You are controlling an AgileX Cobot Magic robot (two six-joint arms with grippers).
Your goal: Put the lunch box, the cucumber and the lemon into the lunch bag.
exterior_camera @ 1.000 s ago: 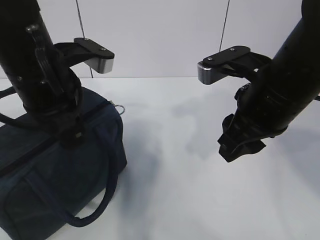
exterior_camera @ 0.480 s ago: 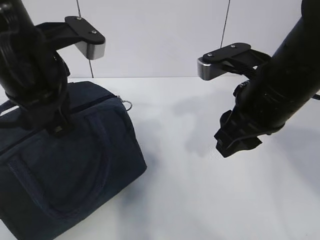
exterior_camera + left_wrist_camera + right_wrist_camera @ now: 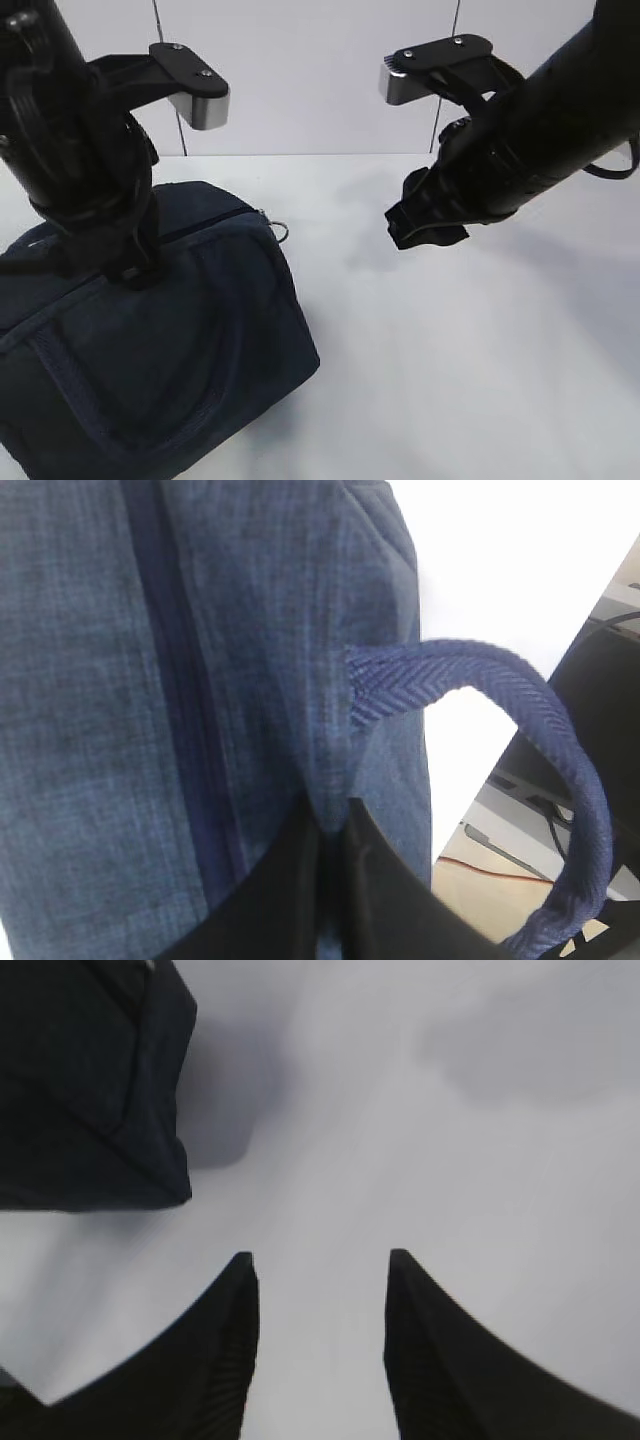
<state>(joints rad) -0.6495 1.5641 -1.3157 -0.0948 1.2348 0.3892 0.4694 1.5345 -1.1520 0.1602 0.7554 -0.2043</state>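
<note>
The lunch bag (image 3: 150, 340), boxy navy woven fabric, fills the worktop (image 3: 470, 360) at seven o'clock, its zipper (image 3: 215, 218) running along the top toward a silver ring pull (image 3: 279, 232). The left gripper (image 3: 135, 270) presses its jaws shut on the bag's top fabric beside a herringbone handle (image 3: 520, 695). The right gripper (image 3: 425, 225), jaws half open and empty, hovers at three o'clock of the ring, the nearer arm for unzipping. Lunch box, cucumber and lemon are out of sight.
</note>
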